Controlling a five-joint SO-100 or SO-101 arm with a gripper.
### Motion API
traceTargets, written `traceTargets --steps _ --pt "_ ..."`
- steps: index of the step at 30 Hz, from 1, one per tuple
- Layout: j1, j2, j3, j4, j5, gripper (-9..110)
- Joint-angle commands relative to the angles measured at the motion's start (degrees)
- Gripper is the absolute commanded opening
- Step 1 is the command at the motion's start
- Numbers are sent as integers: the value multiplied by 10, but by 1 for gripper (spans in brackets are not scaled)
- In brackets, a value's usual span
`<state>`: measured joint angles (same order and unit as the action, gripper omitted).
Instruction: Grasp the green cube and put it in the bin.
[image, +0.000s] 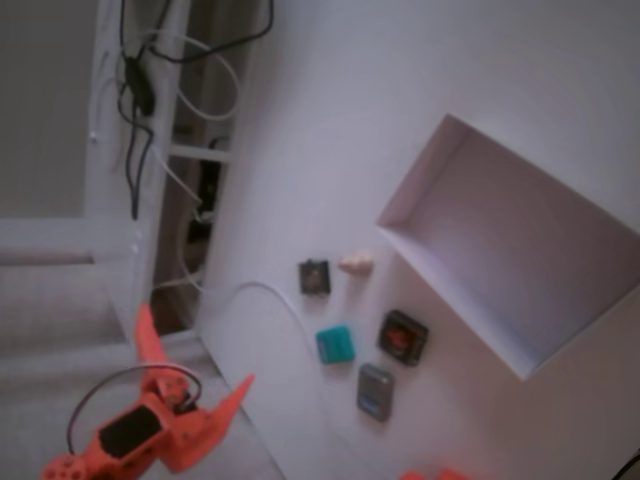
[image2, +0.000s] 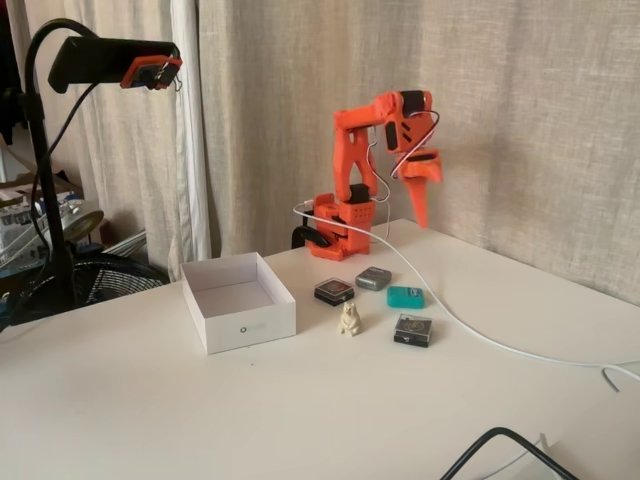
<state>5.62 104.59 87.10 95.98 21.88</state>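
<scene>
The green cube (image: 335, 344) (image2: 405, 296) is a small teal block lying on the white table among other small blocks. The bin (image: 520, 250) (image2: 240, 318) is a white shallow open box, empty, standing apart from the cube. My orange gripper (image: 197, 345) (image2: 428, 198) hangs high in the air above the table, well clear of the cube. Its jaws are spread wide with nothing between them. In both fixed views the cube is fully visible and untouched.
Two dark square blocks (image: 314, 276) (image: 403, 336), a grey block (image: 375, 391) and a small cream figurine (image: 356, 264) lie around the cube. A white cable (image2: 470, 325) runs across the table past it. A camera stand (image2: 45, 200) rises at the left.
</scene>
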Motion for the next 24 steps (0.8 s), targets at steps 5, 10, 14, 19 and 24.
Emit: traceTargets --steps 5,10,14,19,24 --pt "43 33 123 -30 -14 79" --pt "124 32 215 -123 -40 79" --pt "166 7 253 -192 -36 79" --pt "145 -8 255 -191 -47 77" --pt "83 17 268 -236 -53 76"
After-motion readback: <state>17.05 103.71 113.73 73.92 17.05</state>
